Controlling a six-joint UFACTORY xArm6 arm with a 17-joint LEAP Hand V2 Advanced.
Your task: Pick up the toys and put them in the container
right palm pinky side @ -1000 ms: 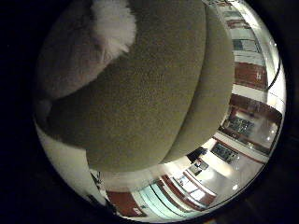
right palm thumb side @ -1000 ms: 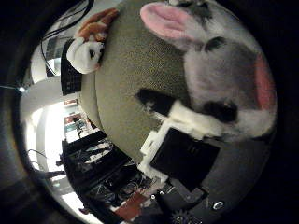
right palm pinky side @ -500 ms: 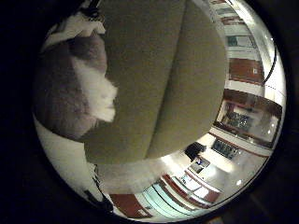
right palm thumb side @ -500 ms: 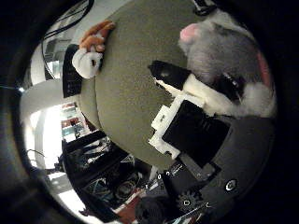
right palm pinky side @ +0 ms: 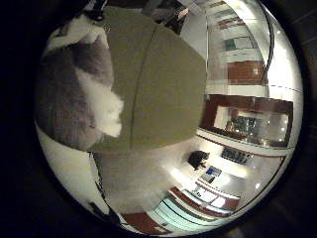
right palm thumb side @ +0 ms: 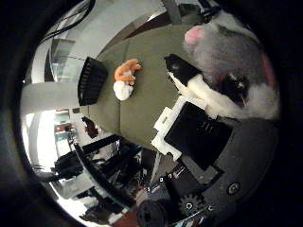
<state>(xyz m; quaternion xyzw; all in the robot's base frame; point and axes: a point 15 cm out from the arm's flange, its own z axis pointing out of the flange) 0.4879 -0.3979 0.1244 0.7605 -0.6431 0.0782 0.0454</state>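
Observation:
A grey plush toy (right palm thumb side: pixel 227 52) with pink ears and white patches sits tight against my palm. My right hand (right palm thumb side: pixel 199 127) is shut on it, with one black-tipped finger (right palm thumb side: pixel 182 71) curled across its body. The same toy fills one side of the little finger side view, held above the olive green surface (right palm pinky side: pixel 163 89). An orange and white plush toy (right palm thumb side: pixel 125 78) lies on that surface farther off. Right beside it stands a black ribbed container (right palm thumb side: pixel 91 80), near the surface's edge.
The olive surface ends in a rounded edge (right palm pinky side: pixel 148 144), and past it lies a pale floor. Beyond the container are dark furniture and stands (right palm thumb side: pixel 109 156). A lit room with red-brown counters (right palm pinky side: pixel 242 114) lies far off.
The camera has drawn back from the olive surface, with the grey toy still held against the palm. The orange toy and the black container now show more fully, nearer the middle.

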